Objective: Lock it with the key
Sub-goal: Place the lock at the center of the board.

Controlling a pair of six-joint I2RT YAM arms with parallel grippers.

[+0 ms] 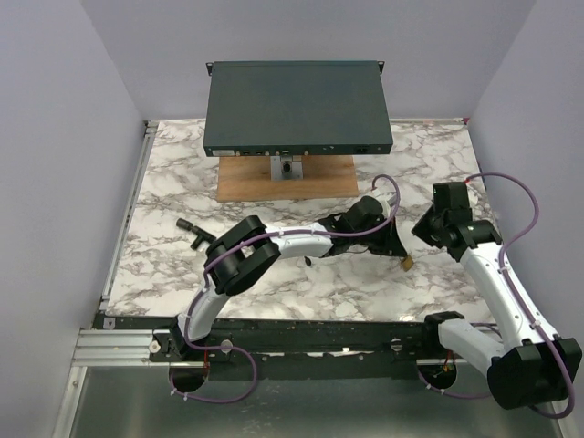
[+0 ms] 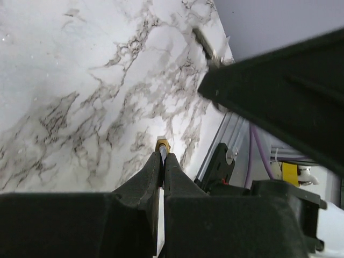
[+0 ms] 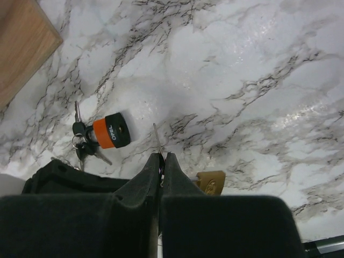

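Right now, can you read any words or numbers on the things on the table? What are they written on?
No text here can be read for sure.
Orange-and-black padlock: white letters on its black end, too blurred and turned to read.
Brass padlock: maybe a stamped mark, too small to read.
Black box: tiny marks along its front edge, too small to read.

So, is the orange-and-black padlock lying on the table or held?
Lying on the marble table, not held: the padlock rests with its bunch of dark-headed keys, apart from the right gripper.
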